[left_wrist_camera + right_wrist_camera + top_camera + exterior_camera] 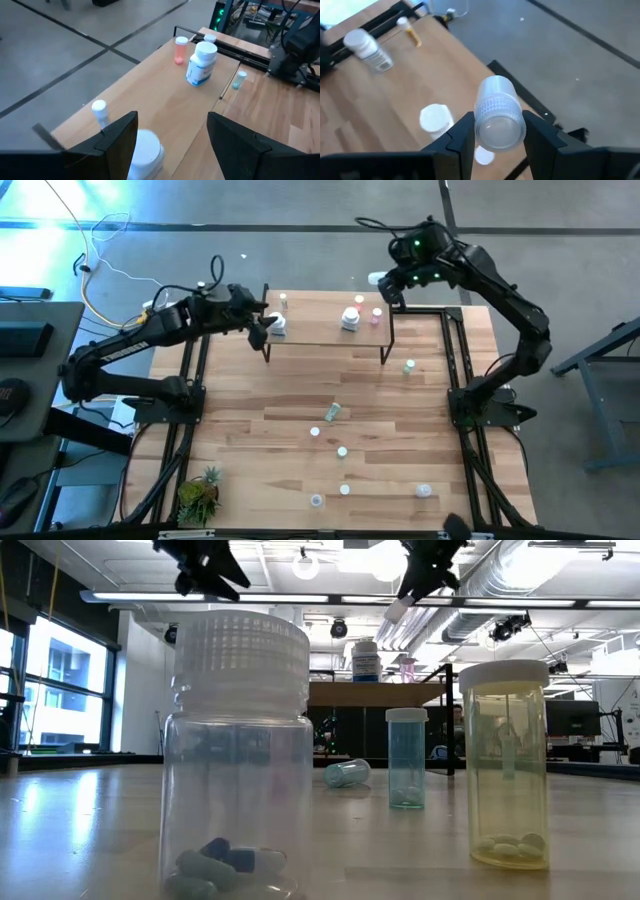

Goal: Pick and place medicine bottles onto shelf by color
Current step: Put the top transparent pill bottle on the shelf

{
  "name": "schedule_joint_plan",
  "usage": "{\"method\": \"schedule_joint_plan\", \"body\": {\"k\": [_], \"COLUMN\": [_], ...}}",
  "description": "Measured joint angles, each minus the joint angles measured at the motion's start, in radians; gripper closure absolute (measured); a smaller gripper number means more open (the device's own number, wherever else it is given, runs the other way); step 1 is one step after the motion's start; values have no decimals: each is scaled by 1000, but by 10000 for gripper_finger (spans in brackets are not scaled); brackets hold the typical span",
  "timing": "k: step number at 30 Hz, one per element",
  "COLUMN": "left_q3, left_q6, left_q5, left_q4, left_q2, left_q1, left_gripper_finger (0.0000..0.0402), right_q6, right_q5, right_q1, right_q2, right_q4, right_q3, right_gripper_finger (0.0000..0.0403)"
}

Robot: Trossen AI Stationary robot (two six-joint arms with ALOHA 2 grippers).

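Note:
The shelf (pixel 322 332) stands at the table's far side and carries several bottles: a white one with a blue label (pixel 201 62), a pink one (pixel 180 50) and a small white vial (pixel 100 112). My left gripper (pixel 262 326) is open at the shelf's left end. A white-capped bottle (pixel 146 154) stands on the board close by one of its fingers. My right gripper (pixel 388 282) hovers over the shelf's far right corner, shut on a clear bottle (pixel 496 111). More bottles stand scattered on the tabletop (pixel 342 451). My right gripper pinches the clear bottle at its ribbed cap end (pixel 499 131) between the two fingers (pixel 462 136). The bottle lies along the fingers, its body reaching out past their tips. It is lifted clear above the shelf (pixel 415 80).
A teal-capped vial (pixel 410 366) stands just near of the shelf's right leg. One vial (pixel 332 411) lies on its side mid-table. A potted plant (pixel 200 495) sits at the near left corner. Black frame rails (pixel 462 380) run along both table sides.

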Motion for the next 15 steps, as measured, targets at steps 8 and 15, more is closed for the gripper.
{"method": "schedule_joint_plan", "body": {"k": [8,15], "left_q3": [0,0], "left_q6": [0,-33], "left_q5": [88,211], "left_q4": [167,321], "left_q2": [90,185], "left_q1": [0,-2], "left_gripper_finger": [172,172], "right_q6": [-78,-151], "right_q5": [-145,-282], "right_q1": [65,129], "right_q2": [19,23], "right_q4": [0,39], "right_q3": [0,-9], "right_gripper_finger": [284,284]}}
